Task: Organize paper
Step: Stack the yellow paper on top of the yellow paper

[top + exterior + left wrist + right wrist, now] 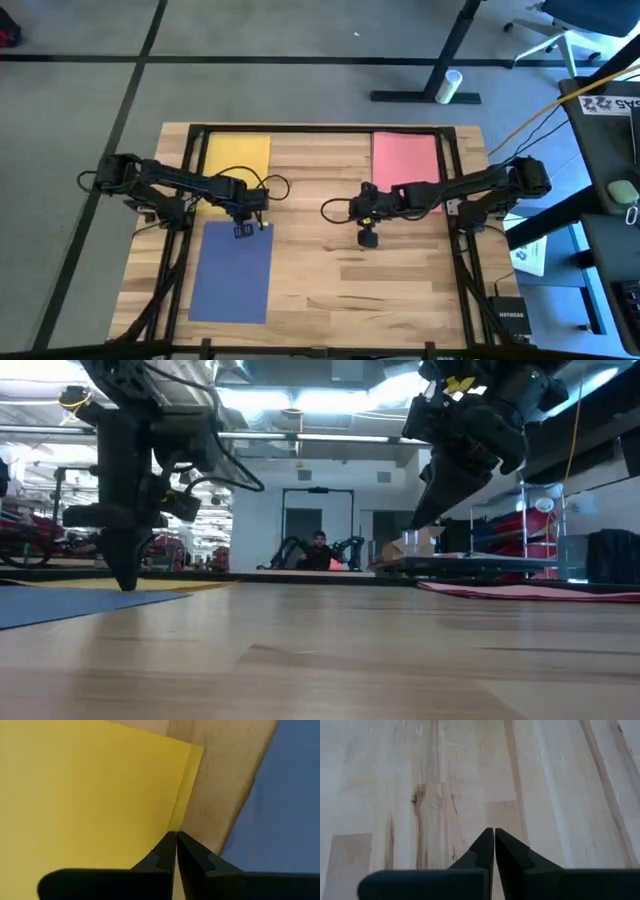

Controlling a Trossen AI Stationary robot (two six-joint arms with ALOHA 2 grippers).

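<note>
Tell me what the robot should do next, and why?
Probably open the left pincer and take the yellow sheet by its corner. It is shut at that corner, beside the blue sheet. The right pincer waits shut over bare wood.

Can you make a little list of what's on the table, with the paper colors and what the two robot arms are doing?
Table: wooden top
Yellow paper: far left
Blue paper: near left, in front of the yellow paper
Pink paper: far right
Left tool: shut, low at the blue paper's far edge, near the yellow paper's corner
Right tool: shut, above bare wood in the middle, holding nothing
Papers stacked: no, all three lie apart
</note>
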